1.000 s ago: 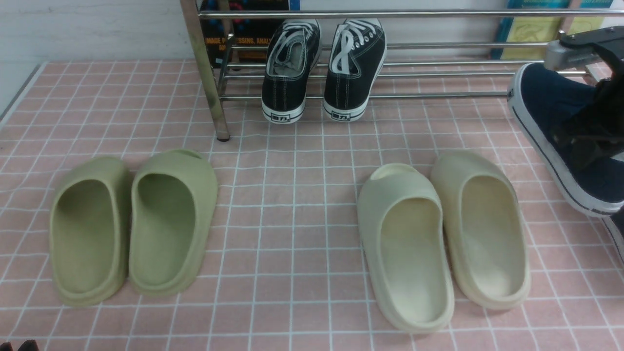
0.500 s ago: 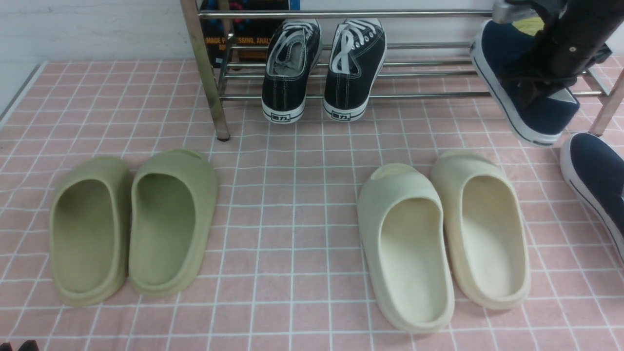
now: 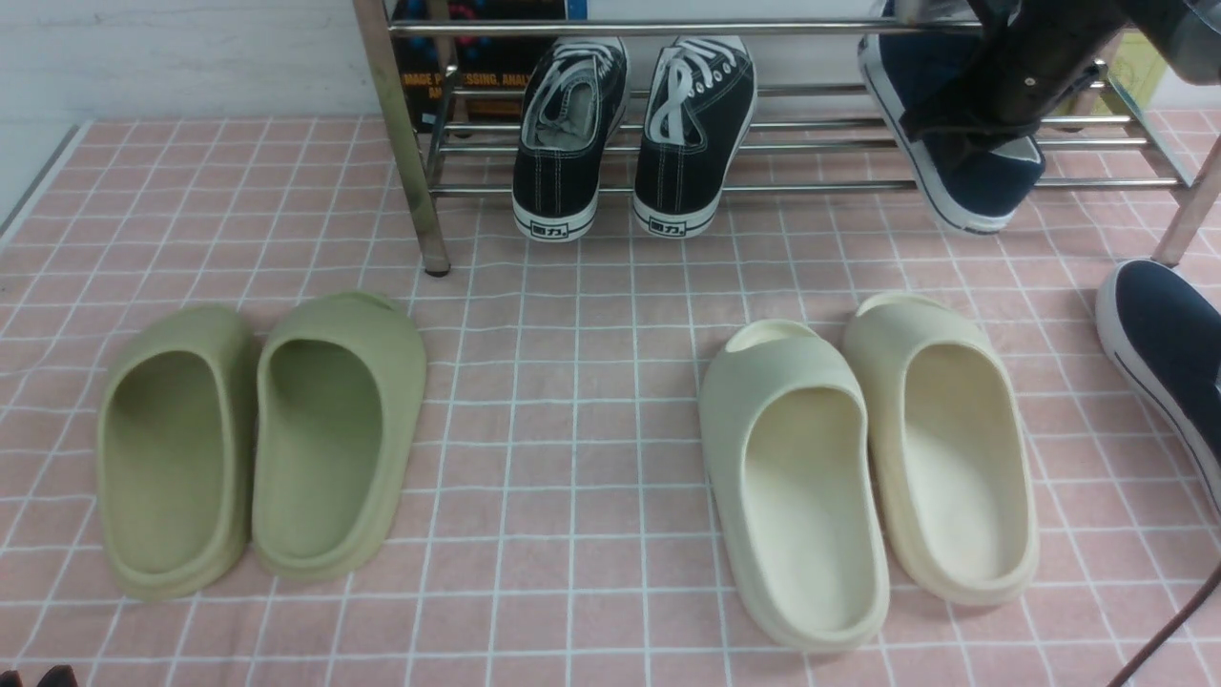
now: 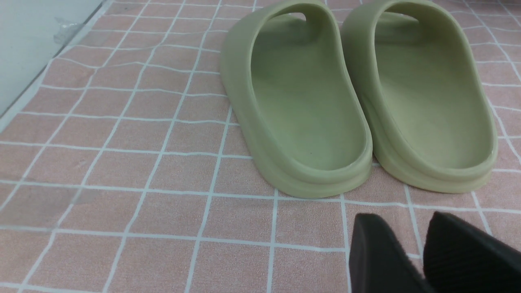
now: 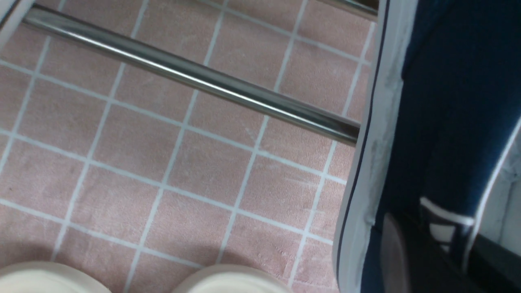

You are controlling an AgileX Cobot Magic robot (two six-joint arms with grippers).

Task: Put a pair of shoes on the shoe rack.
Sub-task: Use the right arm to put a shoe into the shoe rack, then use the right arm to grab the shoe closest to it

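Note:
My right gripper (image 3: 987, 129) is shut on one navy blue slip-on shoe (image 3: 954, 172) and holds it tilted over the lower bars at the right end of the steel shoe rack (image 3: 820, 185). In the right wrist view the shoe (image 5: 427, 101) fills the side next to my gripper (image 5: 427, 248), with its white sole beside a rack bar (image 5: 183, 73). The second navy shoe (image 3: 1169, 353) lies on the pink tiled floor at the far right. My left gripper (image 4: 419, 248) is partly open and empty, low over the floor behind the green slides (image 4: 358, 93).
Two black lace-up sneakers (image 3: 630, 134) stand on the rack's left part. Green slides (image 3: 258, 439) lie front left and cream slides (image 3: 868, 458) front right, also seen in the right wrist view (image 5: 228, 280). Rack posts (image 3: 401, 143) stand left and right. Books stand behind the rack.
My right gripper has carried the navy shoe leftward, from over the right edge of the floor to over the right end of the rack. The left arm has not moved.

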